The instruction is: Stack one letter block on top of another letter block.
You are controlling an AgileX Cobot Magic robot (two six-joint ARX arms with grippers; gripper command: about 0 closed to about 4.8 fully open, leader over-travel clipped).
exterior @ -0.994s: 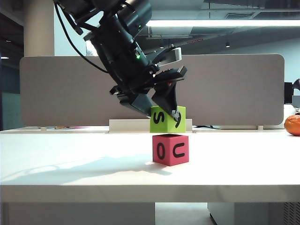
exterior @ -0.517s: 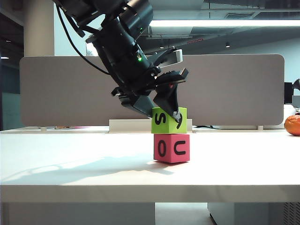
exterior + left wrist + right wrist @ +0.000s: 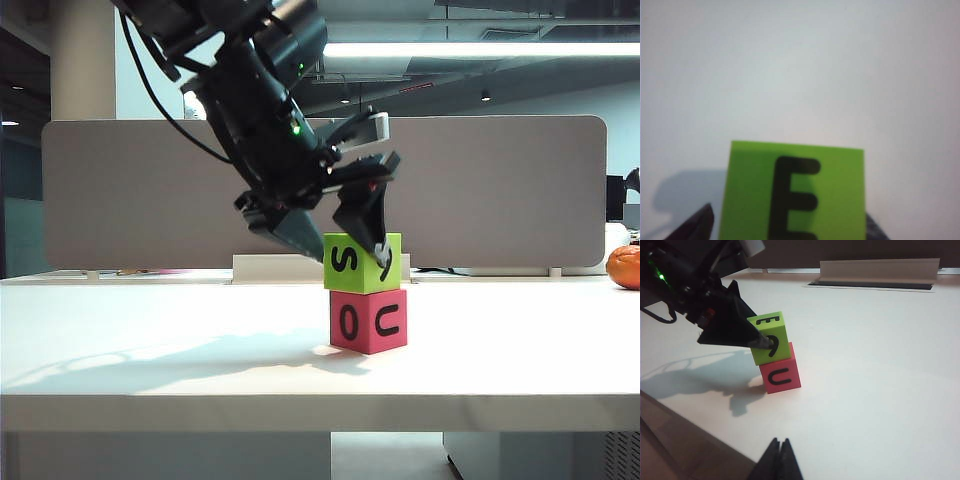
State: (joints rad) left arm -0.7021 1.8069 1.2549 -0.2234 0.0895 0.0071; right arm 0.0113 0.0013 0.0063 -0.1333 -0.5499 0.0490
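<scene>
1. The lime-green letter block point(image 3: 362, 263) carried a black "S" on the face toward the exterior camera, a partly covered character on the adjoining face, and a black "E" on its top face, which showed plainly in the left wrist view point(image 3: 792, 192).
2. The pink-red letter block point(image 3: 368, 320) showed a black "0" and a "U" on its two visible faces; the right wrist view point(image 3: 782, 376) showed the "U".
3. The green block sat on top of the pink-red block, near the middle of the white desk point(image 3: 180, 350), its edges roughly in line with those below.
4. The left arm reached down from the upper left of the exterior view, its wrist tilted steeply toward the stack.
5. The left gripper point(image 3: 335, 240) straddled the green block, one of its fingers point(image 3: 378, 245) lying over the side face; whether the fingers pressed the block or stood just clear could not be told.
6. The right gripper point(image 3: 779, 460) stood back from the stack, low over the desk, its fingers together.
7. An orange fruit point(image 3: 624, 267) lay at the desk's far right.
</scene>
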